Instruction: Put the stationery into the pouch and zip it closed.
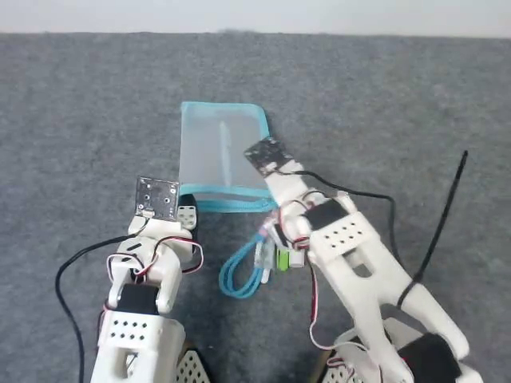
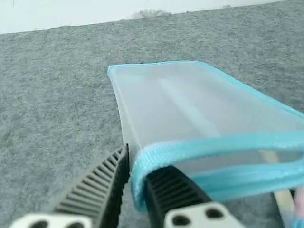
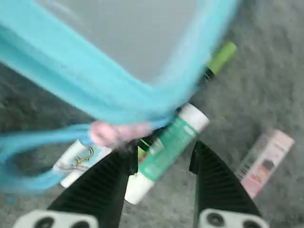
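Early stage, by my read. Left gripper (image 2: 137,166): fingers clenched on the blue-trimmed rim of the pouch (image 2: 190,109) at its 7 o'clock corner, holding the mouth. Right gripper (image 3: 165,152): fingers released, straddling a green-and-white stick (image 3: 168,137) without pinching it. Stick, green pen (image 3: 221,58), pink-and-white box (image 3: 266,159) and blue cord loop (image 1: 238,278) lie on the desk (image 1: 80,104) at the pouch's 6 o'clock, outside it. Pale strip inside the pouch, can't identify. Left to do: loading, then the zip. Desk cover is grey and carpet-like; pale wall (image 1: 255,14) at 12 o'clock.
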